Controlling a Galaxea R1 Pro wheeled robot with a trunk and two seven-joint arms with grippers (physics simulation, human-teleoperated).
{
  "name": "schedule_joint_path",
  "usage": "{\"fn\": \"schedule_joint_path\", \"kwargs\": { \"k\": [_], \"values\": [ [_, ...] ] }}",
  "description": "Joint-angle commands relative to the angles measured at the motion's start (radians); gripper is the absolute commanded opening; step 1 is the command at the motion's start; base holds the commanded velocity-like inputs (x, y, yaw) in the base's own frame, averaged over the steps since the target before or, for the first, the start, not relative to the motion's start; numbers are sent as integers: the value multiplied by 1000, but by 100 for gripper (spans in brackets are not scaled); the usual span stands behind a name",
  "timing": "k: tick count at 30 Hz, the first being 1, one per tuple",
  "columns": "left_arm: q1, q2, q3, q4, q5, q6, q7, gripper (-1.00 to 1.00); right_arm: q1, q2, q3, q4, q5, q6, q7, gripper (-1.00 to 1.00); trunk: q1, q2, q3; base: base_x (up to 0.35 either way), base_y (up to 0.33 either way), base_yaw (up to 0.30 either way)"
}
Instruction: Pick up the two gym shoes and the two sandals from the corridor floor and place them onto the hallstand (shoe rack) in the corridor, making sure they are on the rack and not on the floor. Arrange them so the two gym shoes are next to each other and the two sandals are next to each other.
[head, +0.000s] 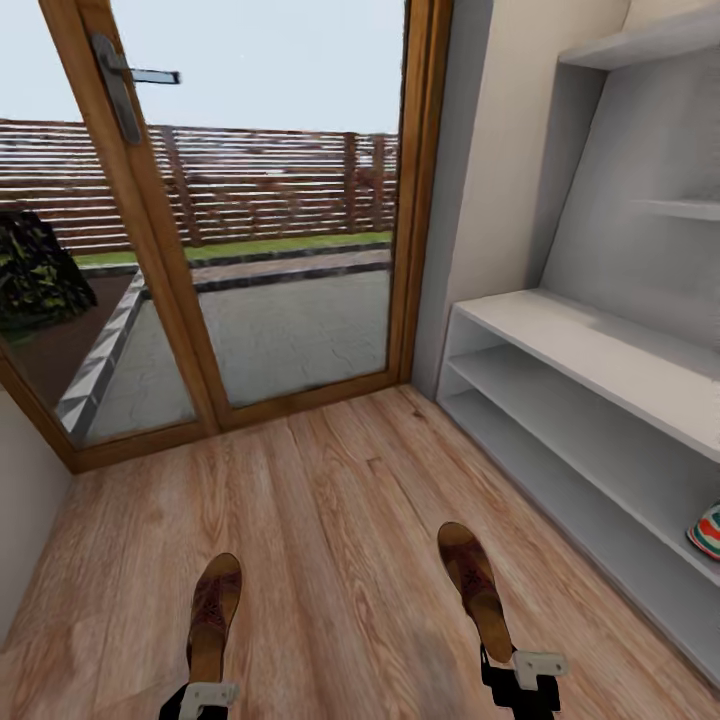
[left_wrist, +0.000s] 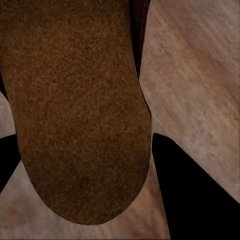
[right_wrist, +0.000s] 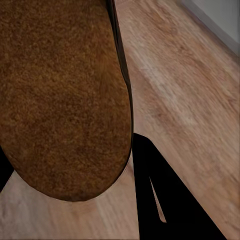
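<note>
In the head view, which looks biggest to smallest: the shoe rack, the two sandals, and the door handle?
1. Shoe rack, by far.
2. The two sandals, left and right: they look about alike, so unranked.
3. Door handle, though it is farther away, so unsure.

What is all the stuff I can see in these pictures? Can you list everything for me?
sandals: two, dark brown with tan footbeds; one held up at the left gripper, one at the right, both over the floor
sneaker: one partly seen at the picture's edge, white with green and red-orange, on the shoe rack's lower tier
shoe rack: one, pale grey-white, along the right wall, with shelves above
floor: light brown wood planks
glass door: one, wooden frame, metal handle, straight ahead; fence, grass and paving outside
left gripper: black with a white part, closed on the left sandal's heel
right gripper: black with a white part, closed on the right sandal's heel
</note>
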Motion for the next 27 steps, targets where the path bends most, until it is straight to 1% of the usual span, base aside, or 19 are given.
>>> {"fn": "schedule_joint_path", "kwargs": {
  "k": [1,21,27],
  "values": [
    [0,0,8,1,-12,-4,1,-100,-1,0,-6,1,7,-3,-3,-100,0,0,-1,278,243,-284],
    [0,0,8,1,-13,-5,1,-100,-1,0,-6,1,7,-4,-3,-100,0,0,-1,279,240,-284],
    [0,0,8,1,-13,-5,1,-100,-1,0,-6,1,7,-3,-3,-100,0,0,-1,300,180,-285]
  ]
}}
